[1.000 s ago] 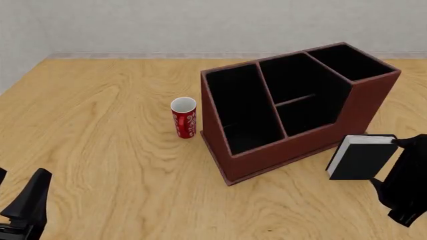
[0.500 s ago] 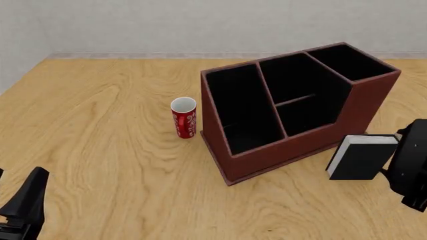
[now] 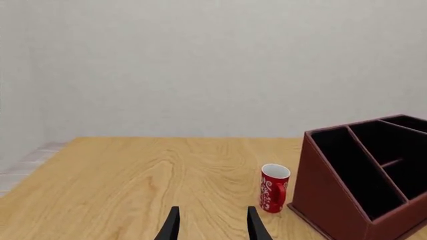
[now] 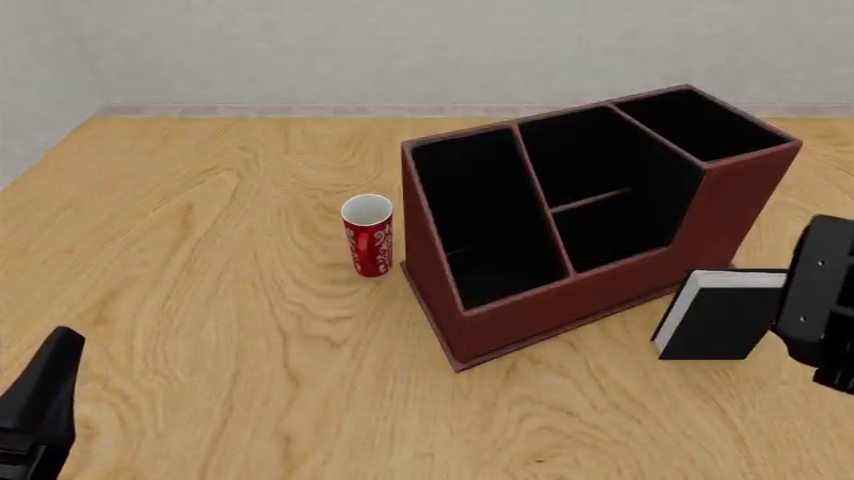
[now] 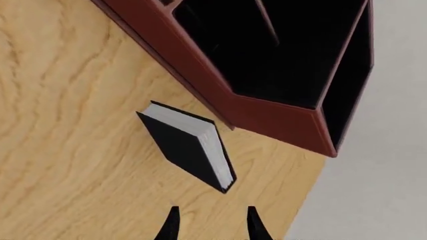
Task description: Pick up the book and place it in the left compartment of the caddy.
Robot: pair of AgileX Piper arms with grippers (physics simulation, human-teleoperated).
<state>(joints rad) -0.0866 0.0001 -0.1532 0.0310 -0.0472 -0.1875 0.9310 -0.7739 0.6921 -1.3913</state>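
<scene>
Front view: right gripper [image 5: 210, 225] risen, book [image 4: 717, 314] unmoved.

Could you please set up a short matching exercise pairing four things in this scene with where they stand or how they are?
Things:
1. book
2. red mug
3. caddy
4. left hand

Descriptions:
A. upright on the table just left of the caddy
B. open, holding nothing
C. standing on the table by the caddy's front right corner
D. reddish-brown box with black slots, nothing seen inside

Pairs: 1-C, 2-A, 3-D, 4-B
</scene>
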